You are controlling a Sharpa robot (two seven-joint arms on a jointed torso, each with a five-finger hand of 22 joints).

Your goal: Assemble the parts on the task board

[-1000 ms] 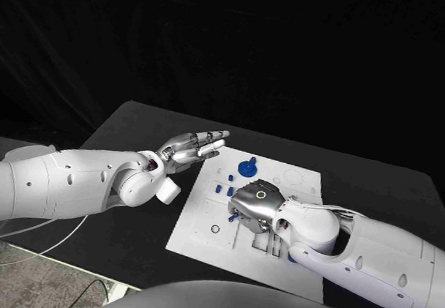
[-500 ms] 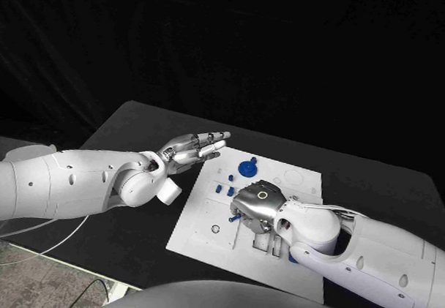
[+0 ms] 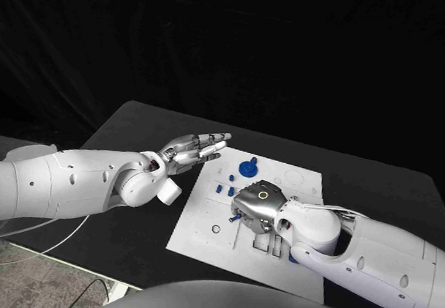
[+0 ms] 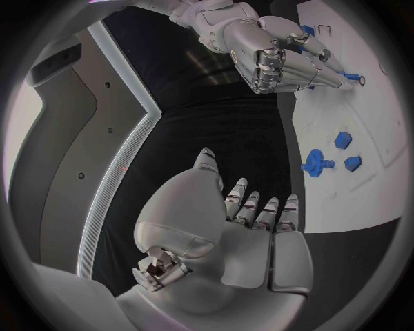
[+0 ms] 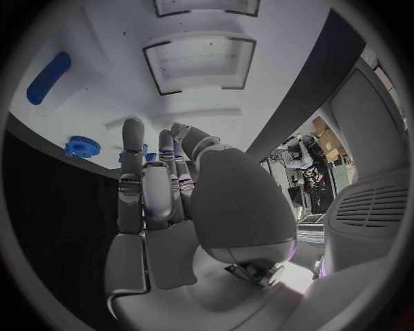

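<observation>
The white task board (image 3: 200,229) lies in the middle of the black table. On it sit a blue gear (image 3: 247,168) and several small blue pieces (image 3: 223,190). My right hand (image 3: 258,205) is low over the board's middle, fingers held together and pointing down. Its fingertips (image 4: 332,77) meet a blue peg (image 4: 350,76). Whether they pinch it is hidden. My left hand (image 3: 193,150) hovers flat and open at the board's far left corner, holding nothing. The left wrist view also has the gear (image 4: 316,165) and small pieces (image 4: 343,140).
Two rectangular recesses (image 5: 203,62) in the board lie on the near side of my right hand, and an oblong blue part (image 5: 47,77) is off to one side. Another blue bit (image 3: 293,258) peeks from under my right forearm. Black table (image 3: 129,127) surrounds the board.
My right hand has crept slightly toward the board's right side, staying low over it. The left hand has barely moved.
</observation>
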